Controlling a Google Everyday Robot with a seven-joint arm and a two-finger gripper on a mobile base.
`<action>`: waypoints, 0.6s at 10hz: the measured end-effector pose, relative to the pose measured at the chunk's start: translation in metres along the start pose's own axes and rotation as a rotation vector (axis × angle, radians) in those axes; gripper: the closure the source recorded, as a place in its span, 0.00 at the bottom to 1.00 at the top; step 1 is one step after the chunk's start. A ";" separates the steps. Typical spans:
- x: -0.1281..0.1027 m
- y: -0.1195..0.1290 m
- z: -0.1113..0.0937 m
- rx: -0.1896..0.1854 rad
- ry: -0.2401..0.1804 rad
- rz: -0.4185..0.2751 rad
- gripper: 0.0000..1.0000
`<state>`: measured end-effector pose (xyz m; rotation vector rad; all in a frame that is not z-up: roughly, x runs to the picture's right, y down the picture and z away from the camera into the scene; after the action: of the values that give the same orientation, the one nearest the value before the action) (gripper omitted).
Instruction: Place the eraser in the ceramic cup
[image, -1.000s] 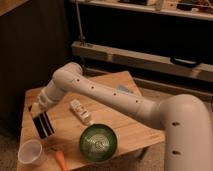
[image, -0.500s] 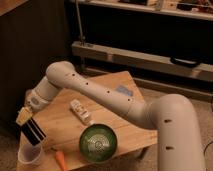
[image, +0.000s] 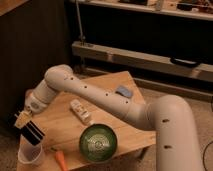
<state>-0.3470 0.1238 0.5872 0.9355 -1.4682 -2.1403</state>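
Gripper (image: 26, 124) clamps the eraser (image: 33, 133) at the near-left corner of the wooden table (image: 107, 107), fingers shut on the block's upper end so its long axis slants down and to the right. Directly below, just under the eraser's lower end, stands the ceramic cup (image: 31, 155), mouth up; whether the two touch cannot be told. A short descent looks like all the drop needs. To the right along the near edge lie an orange piece (image: 60, 159) and a green bowl (image: 98, 142); a whitish packet (image: 81, 111) sits mid-table, dark shelving behind.
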 end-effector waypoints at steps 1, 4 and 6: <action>0.001 -0.002 0.003 0.016 -0.008 -0.022 1.00; 0.005 -0.011 0.017 0.103 -0.045 -0.062 1.00; 0.005 -0.019 0.029 0.158 -0.079 -0.075 1.00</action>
<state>-0.3695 0.1473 0.5753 0.9848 -1.6868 -2.1614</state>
